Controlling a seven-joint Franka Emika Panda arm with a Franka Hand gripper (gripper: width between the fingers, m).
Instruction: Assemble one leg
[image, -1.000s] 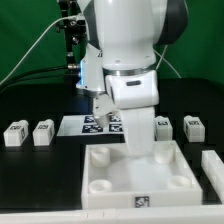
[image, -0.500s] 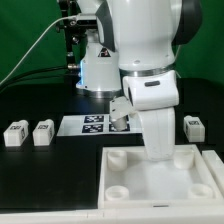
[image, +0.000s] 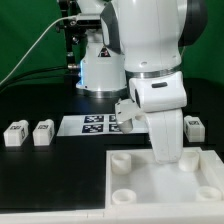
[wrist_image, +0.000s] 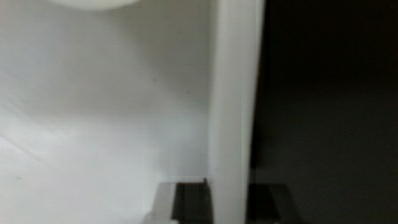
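Two legs (image: 15, 133) (image: 43, 132), small white blocks with black-and-white tags, lie at the exterior view's left. A third leg (image: 193, 127) lies at the right, behind the arm. The large white square board (image: 150, 183) with round corner sockets lies in front. My gripper (image: 166, 157) reaches down onto the board's far rim, hidden by the wrist. In the wrist view the gripper (wrist_image: 231, 205) straddles the board's raised rim (wrist_image: 231, 100), with dark fingers (wrist_image: 192, 203) on either side, shut on it. No leg is in the gripper.
The marker board (image: 92, 124) lies flat behind the square board, partly covered by the arm. The robot base and cables stand at the back. The square board's right part runs out of the exterior view.
The arm has moved to the exterior view's right and dragged the square board with it. The legs at the left have not moved.
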